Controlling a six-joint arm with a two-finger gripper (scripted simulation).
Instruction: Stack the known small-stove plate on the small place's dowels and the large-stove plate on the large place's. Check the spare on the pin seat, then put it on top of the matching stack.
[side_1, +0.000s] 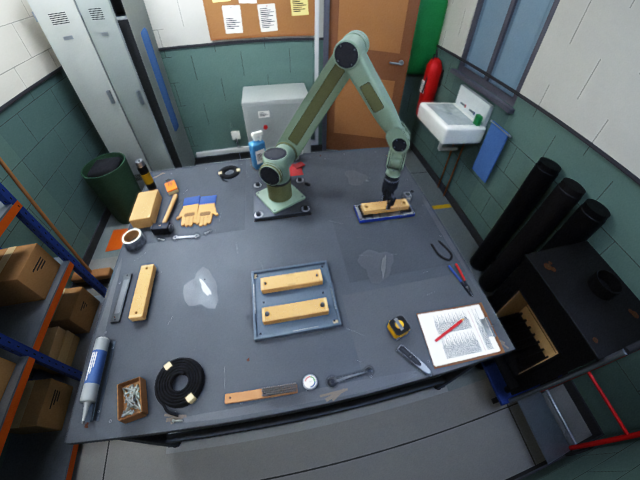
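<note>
On the bench's far right a blue seat (384, 213) carries a wooden plate (384, 206). I grip this plate from above with my gripper (390, 200), near its right half. In the middle of the bench a grey tray (295, 299) holds two wooden plates, one at the far place (291, 280) and one at the near place (294, 310). Another wooden plate (141, 292) lies at the left edge beside a dark strip (121, 297).
The bench's right edge runs just past the blue seat. My base (280, 199) stands to its left. Pliers (441, 250), screwdrivers (460, 278), a tape measure (398, 327) and a clipboard (459, 334) lie along the right side. Gloves (198, 210) and a mallet (166, 213) lie far left.
</note>
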